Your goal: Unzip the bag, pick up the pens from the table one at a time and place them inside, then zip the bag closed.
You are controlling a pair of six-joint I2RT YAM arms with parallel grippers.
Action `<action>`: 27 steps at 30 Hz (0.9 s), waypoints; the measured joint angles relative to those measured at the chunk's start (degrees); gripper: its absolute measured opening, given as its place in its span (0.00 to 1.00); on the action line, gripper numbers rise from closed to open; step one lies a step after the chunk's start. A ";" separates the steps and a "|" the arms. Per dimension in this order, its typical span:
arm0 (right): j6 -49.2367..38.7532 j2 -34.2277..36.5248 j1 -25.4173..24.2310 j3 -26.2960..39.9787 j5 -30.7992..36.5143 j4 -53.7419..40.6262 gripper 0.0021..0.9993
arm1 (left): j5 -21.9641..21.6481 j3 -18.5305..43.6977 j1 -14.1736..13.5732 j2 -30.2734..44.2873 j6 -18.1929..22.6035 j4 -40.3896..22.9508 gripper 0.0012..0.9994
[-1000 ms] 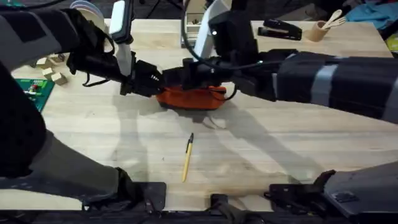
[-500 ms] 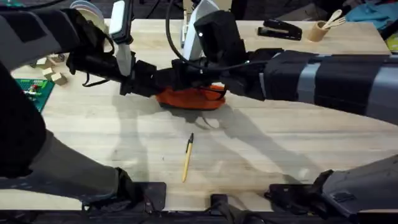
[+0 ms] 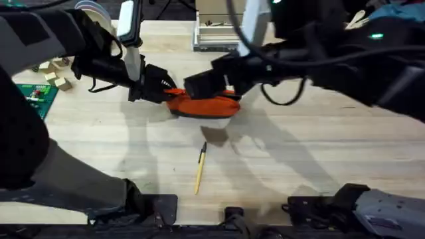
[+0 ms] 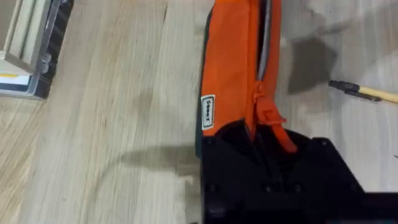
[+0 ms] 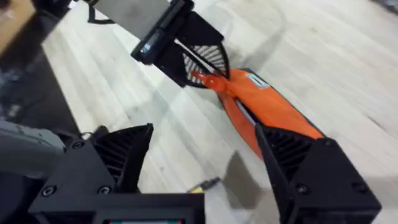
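Orange fabric pencil pouch (image 3: 202, 105): zipper now open, right arm lifted clear.
Left gripper (image 3: 161, 88) pinches pouch's end on wood table (image 3: 299, 159); right gripper (image 5: 199, 168), spread, has released; tan pen (image 3: 200, 168) next.

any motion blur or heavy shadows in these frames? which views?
Overhead: the right arm smears dark and blurred across the upper right; soft arm shadows fall on the table near the pen. Left wrist: sharp, with a shadow patch beside the orange pouch. Right wrist: mildly soft overall, its own gripper large in the foreground, a small shadow near the pen tip.
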 joint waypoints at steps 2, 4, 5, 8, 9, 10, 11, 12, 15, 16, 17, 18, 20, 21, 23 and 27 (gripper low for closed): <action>-3.55 -4.88 -0.38 0.02 3.74 -4.20 1.00 | 0.01 0.00 0.00 0.00 -0.04 -0.04 0.72; -5.37 -7.09 -0.38 0.05 5.35 -6.25 1.00 | 0.03 0.00 0.00 0.00 -0.22 -0.07 0.99; -5.68 -7.34 -0.38 0.05 5.57 -6.61 1.00 | 0.02 0.00 0.00 0.00 -0.22 -0.07 0.99; -6.50 -7.51 -0.40 0.07 5.96 -7.58 1.00 | 0.02 0.00 0.00 0.00 -0.22 -0.07 0.99; -6.94 -7.50 -0.40 0.07 6.18 -7.82 1.00 | 0.02 0.00 0.00 0.00 -0.23 -0.07 0.99; -7.24 -7.50 -0.40 0.07 6.20 -7.92 1.00 | 0.02 0.00 0.00 0.00 -0.22 -0.08 0.99; -7.56 -7.50 -0.40 0.09 6.28 -8.27 1.00 | 0.02 0.00 0.00 0.00 -0.24 -0.15 0.99; -7.97 -7.51 -0.40 0.21 6.38 -9.05 1.00 | 0.02 0.02 0.03 0.00 -0.22 -0.42 0.99; -10.46 -7.50 -0.40 2.57 6.45 -14.63 1.00 | -0.09 1.36 1.27 -0.14 -0.22 -4.80 0.99; -11.30 -7.50 -0.40 3.32 6.50 -15.90 1.00 | -0.13 1.96 1.74 -0.44 -0.23 -5.82 0.99; -12.04 -7.50 -0.40 4.09 6.58 -17.18 1.00 | -0.13 2.56 2.30 -0.98 -0.22 -6.99 0.99; -12.92 -7.50 -0.40 4.94 6.60 -18.43 1.00 | -0.15 3.12 2.79 -1.65 -0.24 -8.18 0.99; -14.71 -7.50 -0.40 6.43 6.62 -20.58 1.00 | -0.13 4.52 3.93 -3.78 -0.22 -10.75 0.99; -17.98 -7.50 -0.40 7.97 6.62 -22.47 1.00 | -0.11 6.44 5.43 -7.44 -0.22 -13.83 0.99; -20.19 -7.50 -0.40 8.42 6.62 -22.59 1.00 | -0.09 6.88 6.15 -9.70 -0.22 -15.25 0.99; -27.20 -7.50 -0.40 8.59 7.39 -22.60 1.00 | -0.26 6.97 7.07 -13.00 -0.22 -17.84 0.99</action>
